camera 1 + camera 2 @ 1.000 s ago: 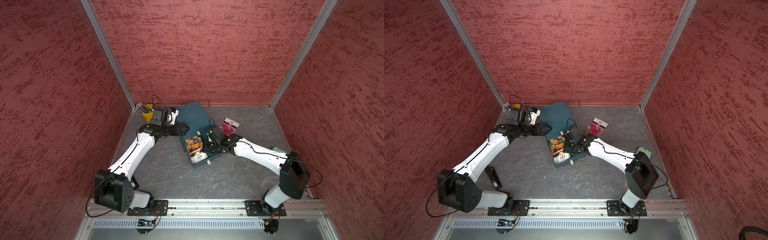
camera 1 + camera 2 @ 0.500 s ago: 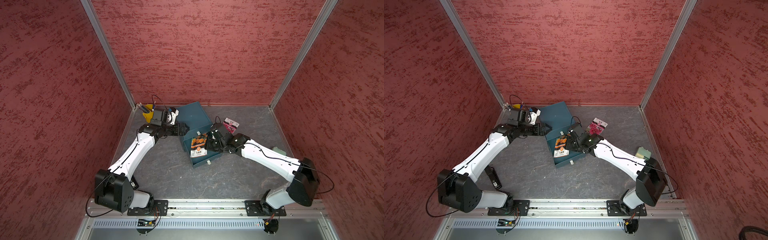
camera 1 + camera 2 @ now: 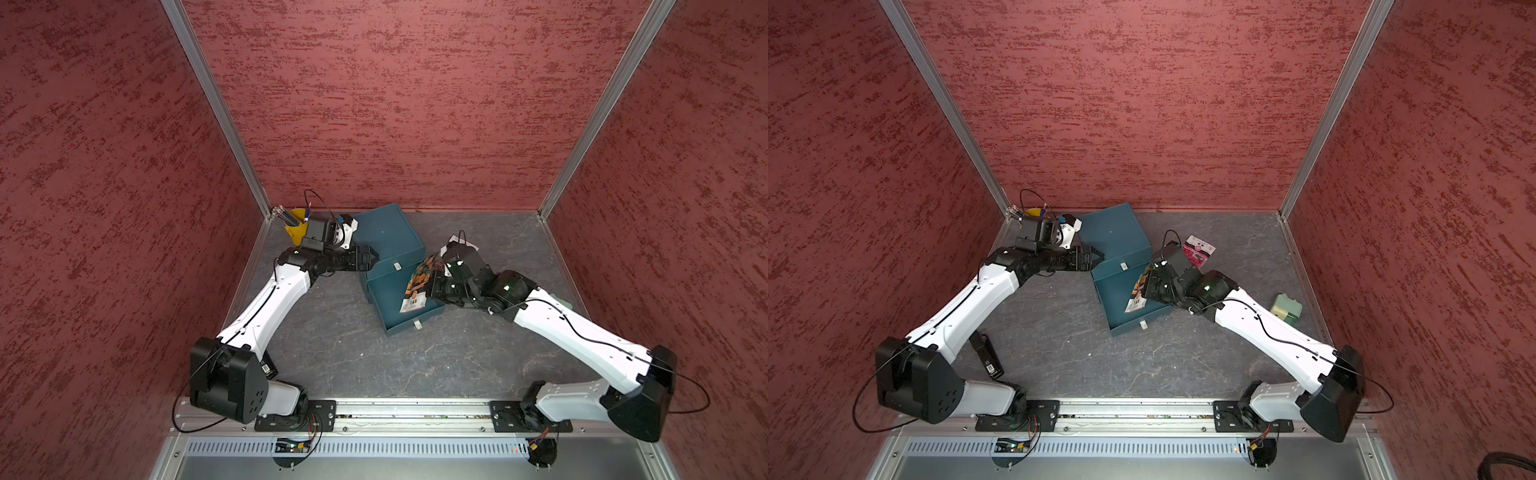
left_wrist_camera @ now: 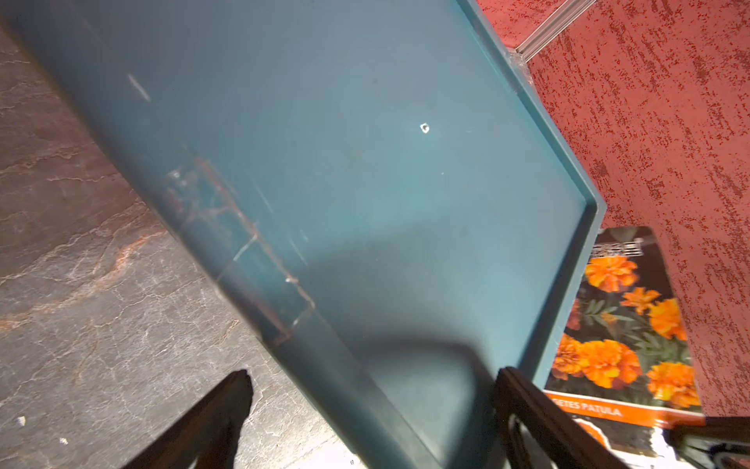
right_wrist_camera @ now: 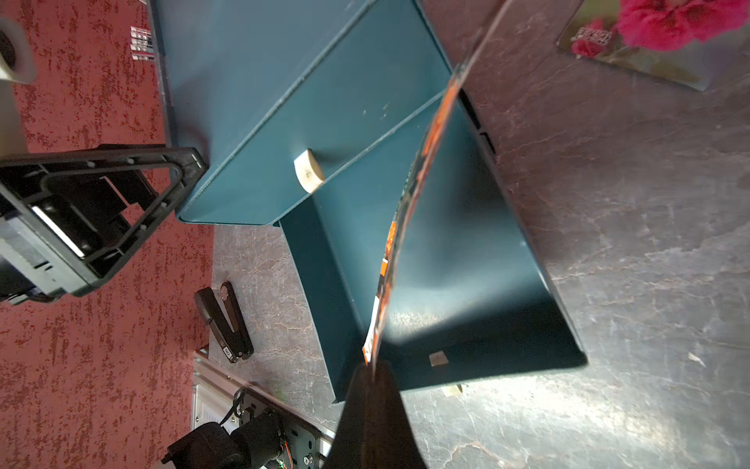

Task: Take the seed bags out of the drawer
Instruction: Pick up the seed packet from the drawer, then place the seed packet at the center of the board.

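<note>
Marigold packet (image 3: 417, 286) is hanging over the open drawer (image 3: 388, 303), my right pincer (image 5: 373, 371) clenching its edge. My left pincer (image 4: 373, 375) is gaping wide at the cabinet (image 3: 386, 232) corner. Pink packet (image 3: 1199, 252) is lying on the desk (image 3: 415, 365) toward its far edge.

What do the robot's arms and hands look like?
The left arm and right arm are white shells with chunky black joints. A thin black cable runs along each. The left hand and right hand have black pointed fingers.
</note>
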### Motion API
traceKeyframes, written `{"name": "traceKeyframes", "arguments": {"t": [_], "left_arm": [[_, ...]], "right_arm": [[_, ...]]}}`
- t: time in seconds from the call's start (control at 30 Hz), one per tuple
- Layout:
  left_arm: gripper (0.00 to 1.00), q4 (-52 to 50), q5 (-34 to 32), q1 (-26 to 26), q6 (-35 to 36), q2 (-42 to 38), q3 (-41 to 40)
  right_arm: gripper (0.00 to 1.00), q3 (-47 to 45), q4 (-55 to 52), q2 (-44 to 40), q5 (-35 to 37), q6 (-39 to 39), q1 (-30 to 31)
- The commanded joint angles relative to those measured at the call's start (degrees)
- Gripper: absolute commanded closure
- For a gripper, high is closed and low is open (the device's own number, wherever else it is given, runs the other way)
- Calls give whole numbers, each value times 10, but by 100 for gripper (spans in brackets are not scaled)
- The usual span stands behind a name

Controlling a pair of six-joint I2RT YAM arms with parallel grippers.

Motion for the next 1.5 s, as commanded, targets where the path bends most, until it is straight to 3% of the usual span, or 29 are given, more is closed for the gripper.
{"name": "traceKeyframes", "arguments": {"t": [0.0,0.3,0.57,1.0,1.47], "left_arm": [[4,-27,-1,-5,15,11,12],[4,-34,-4,-5,17,12,19],[4,-33,-3,-6,16,13,19],[4,-30,-3,-8,17,15,15],[4,-31,-3,-7,21,19,18]], "right_arm": [[100,25,-34,-25,37,-1,-15],[100,46,-69,-64,51,-36,-93],[100,51,-71,-71,46,-81,-212],[100,-24,39,-5,-24,-107,-384],[100,-149,118,61,-58,-98,-434]]}}
